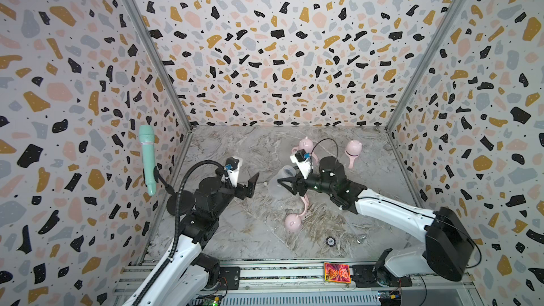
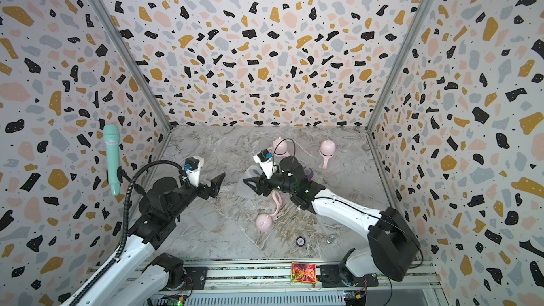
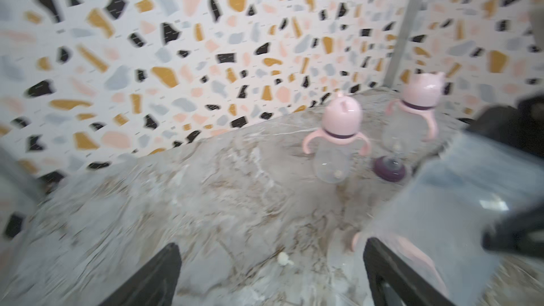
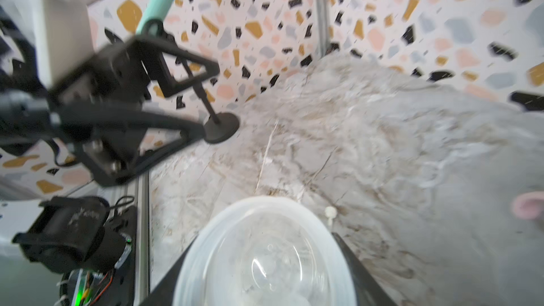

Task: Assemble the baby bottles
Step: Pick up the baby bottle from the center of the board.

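Top views: the right gripper [image 1: 284, 187] is clamping the clear bottle body [image 1: 279, 182] near the middle of the marble tabletop [image 1: 235, 231]. The body is raised off the surface. Its pink handle ring [image 1: 304, 204] and pink eared cap [image 1: 293, 222] are lying loose just in front of it. The inner finished bottle [image 1: 306, 146] and outer finished bottle [image 1: 353, 149] are standing upright at the back. The left gripper [image 1: 253, 185] is hovering near the body, jaws spread wide and empty. In a top view the purple teat collar [image 2: 309, 173] is peeking out from behind the right wrist.

Left wrist: blurred, but both finished bottles are showing caps, rings and collars in place. The purple teat collar [image 3: 388, 169] is sitting on the table beside them, and the clear bottle body [image 3: 471, 201] is looming close by. A small white piece [image 3: 284, 259] is lying apart on the marble.

Right wrist: the black fingers [image 4: 353, 260] are pressing either side of the clear bottle body [image 4: 265, 254].

I judge that the last of three bottles is being put together, with the body only just secured. The next move seems to call for holding that body steady with its mouth free. The empty gripper could take hold of the body; the collar is awkwardly tucked behind the right arm.
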Action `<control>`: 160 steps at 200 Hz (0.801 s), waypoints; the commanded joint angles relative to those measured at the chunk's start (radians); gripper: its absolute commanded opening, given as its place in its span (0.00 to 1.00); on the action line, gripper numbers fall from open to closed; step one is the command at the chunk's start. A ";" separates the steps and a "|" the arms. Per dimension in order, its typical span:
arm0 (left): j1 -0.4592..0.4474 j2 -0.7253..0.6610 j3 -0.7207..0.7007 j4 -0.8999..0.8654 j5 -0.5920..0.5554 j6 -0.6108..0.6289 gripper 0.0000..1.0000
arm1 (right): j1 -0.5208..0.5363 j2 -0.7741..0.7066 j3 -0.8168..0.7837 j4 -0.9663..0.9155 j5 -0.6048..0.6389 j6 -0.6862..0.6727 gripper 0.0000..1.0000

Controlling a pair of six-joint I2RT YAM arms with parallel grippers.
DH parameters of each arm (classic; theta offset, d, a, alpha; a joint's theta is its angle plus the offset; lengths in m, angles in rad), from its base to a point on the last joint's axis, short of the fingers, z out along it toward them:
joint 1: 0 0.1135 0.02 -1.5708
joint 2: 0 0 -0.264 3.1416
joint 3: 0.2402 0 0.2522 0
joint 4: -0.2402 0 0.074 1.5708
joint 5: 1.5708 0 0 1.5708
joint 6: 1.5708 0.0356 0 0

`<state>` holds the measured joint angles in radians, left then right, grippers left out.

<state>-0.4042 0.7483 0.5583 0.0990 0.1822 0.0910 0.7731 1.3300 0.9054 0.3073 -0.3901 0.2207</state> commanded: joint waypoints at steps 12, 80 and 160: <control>-0.114 0.023 -0.023 0.195 0.310 0.216 0.96 | -0.042 -0.135 0.004 -0.043 0.007 0.028 0.22; -0.169 0.153 0.028 0.261 0.336 0.182 0.94 | -0.029 -0.195 -0.091 0.296 -0.242 0.230 0.22; -0.171 0.183 0.057 0.317 0.350 0.081 0.87 | 0.017 -0.165 -0.171 0.511 -0.293 0.362 0.22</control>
<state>-0.5785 0.9211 0.5594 0.3653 0.5396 0.2050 0.7666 1.1606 0.7399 0.7006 -0.6056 0.5045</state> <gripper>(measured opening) 0.879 0.613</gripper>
